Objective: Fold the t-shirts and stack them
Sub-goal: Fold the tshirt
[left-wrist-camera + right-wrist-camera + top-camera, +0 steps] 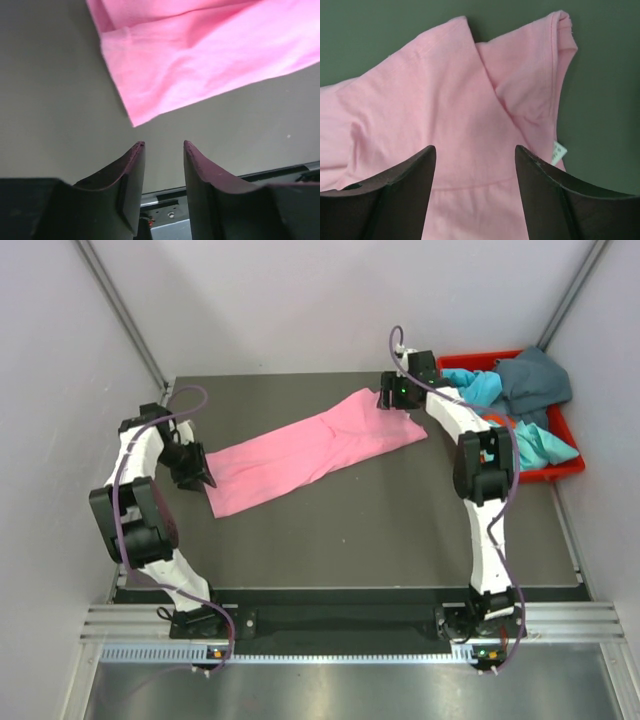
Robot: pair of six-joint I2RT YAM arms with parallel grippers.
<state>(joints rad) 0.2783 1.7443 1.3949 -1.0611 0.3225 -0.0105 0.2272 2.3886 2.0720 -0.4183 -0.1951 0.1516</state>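
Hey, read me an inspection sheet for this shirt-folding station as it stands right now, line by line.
Surface: dark mat, flat.
Job's things: pink t-shirt lies on the mat as a long diagonal strip; turquoise t-shirts, a dark teal-grey t-shirt and some orange cloth sit crumpled in the red bin.
Clutter: nothing seen.
Hands: left hand open, just off the pink shirt's near-left corner, holding nothing; right hand open above its far-right end.
Cables: purple cables loop along both arms.
Surroundings: pale walls; metal rail at the near edge.
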